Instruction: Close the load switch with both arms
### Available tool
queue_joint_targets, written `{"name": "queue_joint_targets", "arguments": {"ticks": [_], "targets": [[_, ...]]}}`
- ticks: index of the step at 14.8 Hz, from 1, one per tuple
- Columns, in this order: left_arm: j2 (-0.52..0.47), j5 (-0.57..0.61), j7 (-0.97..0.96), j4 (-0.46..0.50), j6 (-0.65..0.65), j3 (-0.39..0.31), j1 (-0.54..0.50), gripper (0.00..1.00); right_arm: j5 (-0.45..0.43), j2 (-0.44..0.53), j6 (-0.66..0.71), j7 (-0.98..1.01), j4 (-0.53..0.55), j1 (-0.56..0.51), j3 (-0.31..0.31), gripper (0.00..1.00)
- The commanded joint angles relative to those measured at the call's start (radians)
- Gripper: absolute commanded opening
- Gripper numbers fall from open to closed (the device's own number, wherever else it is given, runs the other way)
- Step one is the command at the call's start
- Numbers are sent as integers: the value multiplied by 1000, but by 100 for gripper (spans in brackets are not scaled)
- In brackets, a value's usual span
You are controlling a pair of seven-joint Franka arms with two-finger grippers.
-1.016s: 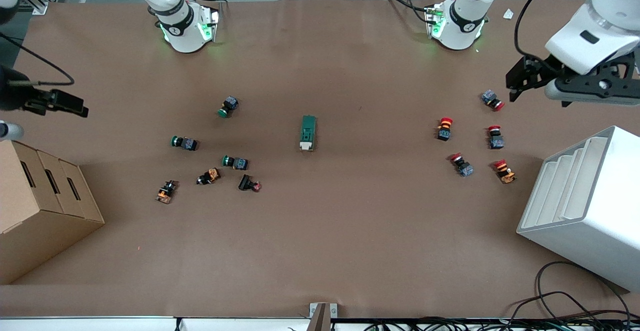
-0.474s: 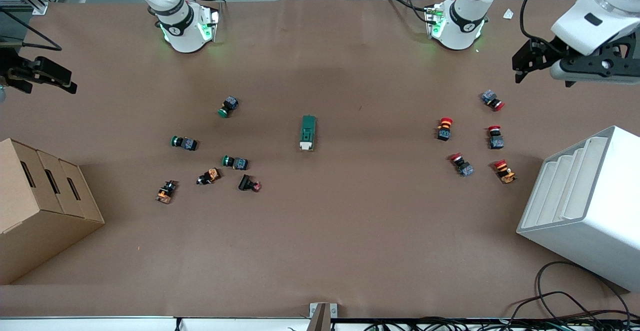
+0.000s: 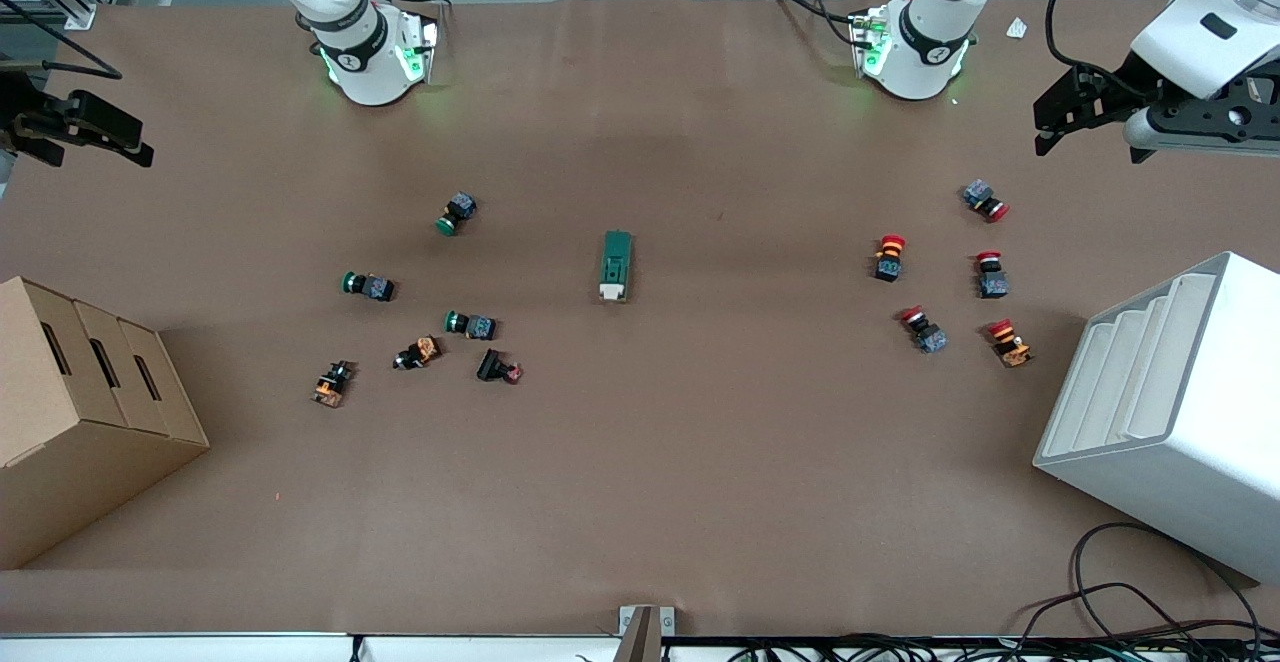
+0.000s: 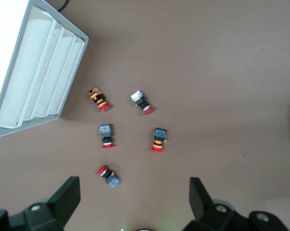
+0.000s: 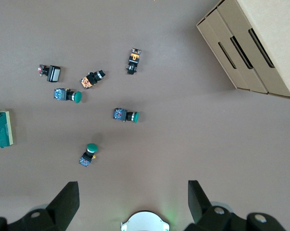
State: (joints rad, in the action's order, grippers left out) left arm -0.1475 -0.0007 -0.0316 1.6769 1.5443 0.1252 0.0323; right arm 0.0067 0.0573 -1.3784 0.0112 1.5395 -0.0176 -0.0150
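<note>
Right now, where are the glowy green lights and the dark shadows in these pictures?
Front view: green light glows on both arm bases, the right arm's and the left arm's, and a soft shadow falls beside the cardboard box. Left wrist view: the white rack looks brightest. Right wrist view: a faint green glow shows between the open right hand fingers.

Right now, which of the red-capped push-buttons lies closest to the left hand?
The red-capped button farthest from the front camera, lying apart from the other four. It sits almost under the left hand, which hangs open above that end of the table.
</note>
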Motion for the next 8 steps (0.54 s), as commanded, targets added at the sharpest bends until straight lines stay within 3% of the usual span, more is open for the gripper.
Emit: {"name": "queue_joint_targets", "arguments": {"ticks": [1,8], "targets": [[35,-7,4,-71,-29,2,0,100,-4,27,-10,3,8,-19,13,100],[54,-13,4,-108,-47,-2,-6,100,3,39,-8,1,18,-19,7,100]]}}
